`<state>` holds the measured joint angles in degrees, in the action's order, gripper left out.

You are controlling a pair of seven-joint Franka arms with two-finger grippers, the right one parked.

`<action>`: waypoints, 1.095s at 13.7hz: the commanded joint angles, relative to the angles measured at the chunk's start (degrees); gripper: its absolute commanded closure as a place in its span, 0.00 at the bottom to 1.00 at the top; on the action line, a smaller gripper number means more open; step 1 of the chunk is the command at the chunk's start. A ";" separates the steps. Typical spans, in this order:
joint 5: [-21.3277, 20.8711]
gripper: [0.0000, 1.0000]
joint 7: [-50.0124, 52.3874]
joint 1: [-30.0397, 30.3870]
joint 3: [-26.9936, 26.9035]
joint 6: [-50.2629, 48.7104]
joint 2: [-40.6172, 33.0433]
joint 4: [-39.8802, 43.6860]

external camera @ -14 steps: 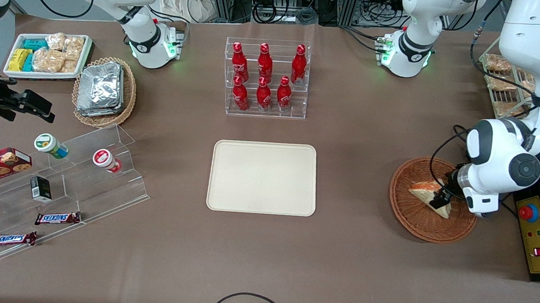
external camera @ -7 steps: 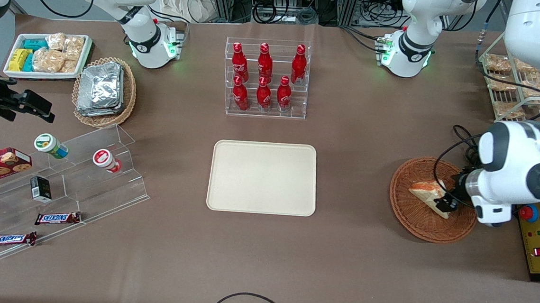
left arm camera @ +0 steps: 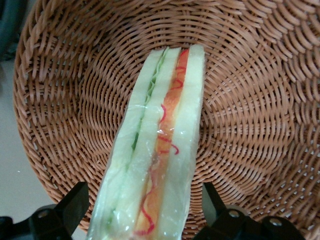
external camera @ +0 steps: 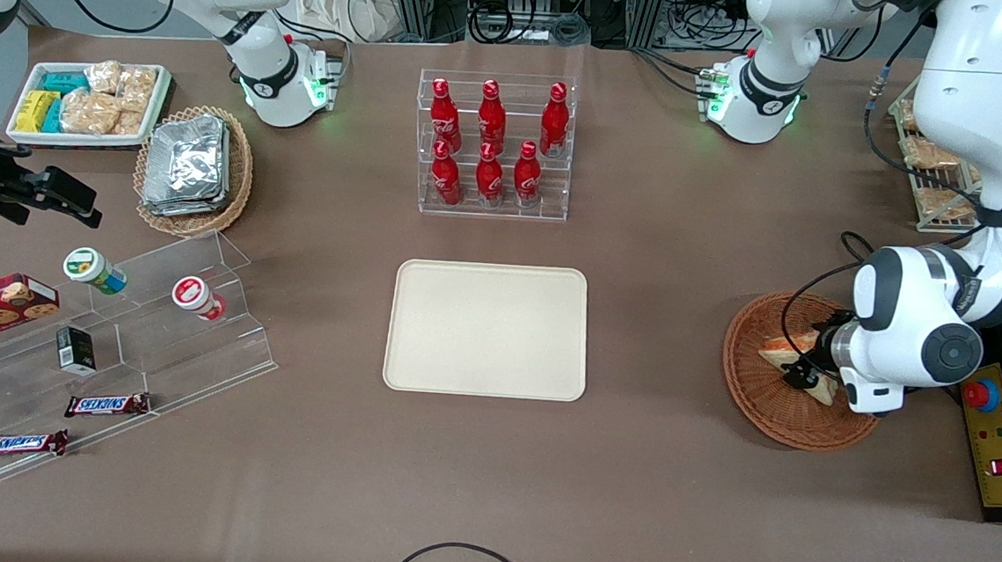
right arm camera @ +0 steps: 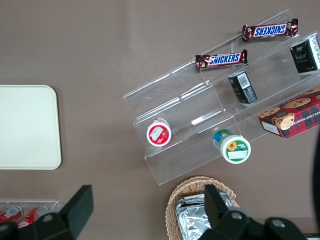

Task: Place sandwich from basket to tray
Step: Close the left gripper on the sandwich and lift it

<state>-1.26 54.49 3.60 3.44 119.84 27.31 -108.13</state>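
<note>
Nearest, at the working arm's end of the table: basket (external camera: pixel 766 405), round, reddish-brown wicker, holding the sandwich (left arm camera: pixel 160 150), a wrapped wedge on its long edge showing pale bread, orange-red and green filling; gripper (external camera: pixel 803 373) lowered into the basket, its fingers (left arm camera: pixel 75 205) spread apart with one on each side of the sandwich, neither seen pressing it. Next, mid-table: tray (external camera: pixel 487 329), cream-beige, flat, well apart from the basket; farther from the camera: clear rack of red bottles (external camera: pixel 493 144); toward the parked arm's end: stepped acrylic stand (external camera: pixel 136 326) bearing snack items.
</note>
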 commanded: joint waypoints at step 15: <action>-0.58 1.00 1.23 -0.96 7.87 -20.50 -4.80 20.48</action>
<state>-1.26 55.81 2.94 8.37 102.99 24.12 -90.82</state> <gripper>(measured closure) 0.797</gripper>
